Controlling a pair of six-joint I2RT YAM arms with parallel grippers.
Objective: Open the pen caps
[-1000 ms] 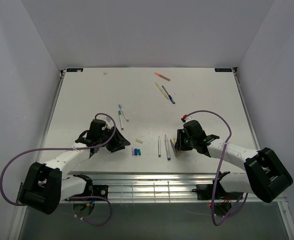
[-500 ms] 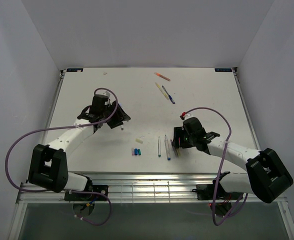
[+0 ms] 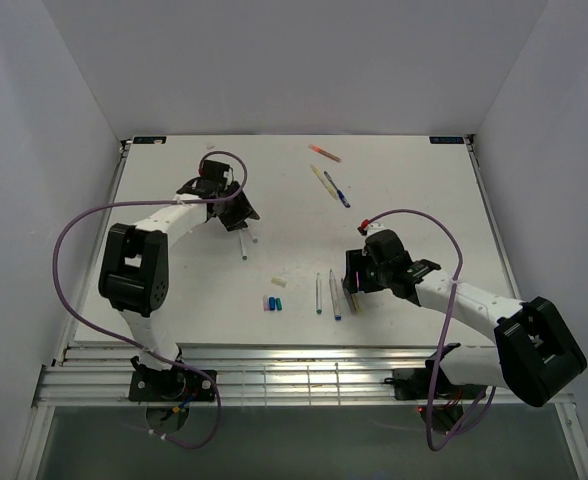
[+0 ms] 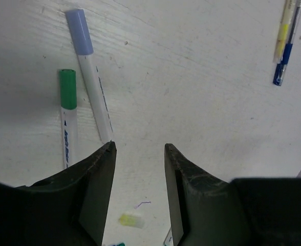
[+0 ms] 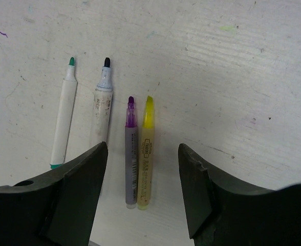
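My left gripper (image 4: pixel 138 148) is open and empty, low over the table beside two capped pens: one with a lavender-blue cap (image 4: pixel 79 31) and one with a green cap (image 4: pixel 67 89). In the top view it (image 3: pixel 238 214) is at the back left, partly covering those pens (image 3: pixel 244 243). My right gripper (image 5: pixel 143 148) is open and empty, straddling an uncapped purple pen (image 5: pixel 130 154) and yellow pen (image 5: pixel 146 154). Beside them lie uncapped green-tipped (image 5: pixel 63 123) and black-tipped (image 5: pixel 101 110) pens. Loose caps (image 3: pixel 272 302) and a pale yellow cap (image 4: pixel 130 220) lie mid-table.
Three more pens lie at the back: an orange one (image 3: pixel 325 153), a yellow one (image 3: pixel 323 178) and a blue one (image 3: pixel 338 191). The table's near metal rail (image 3: pixel 304 360) runs along the front. White walls enclose the sides and back.
My left arm has swung away from the loose caps to the back left, over the two capped pens. My right gripper has opened wider over the uncapped pens.
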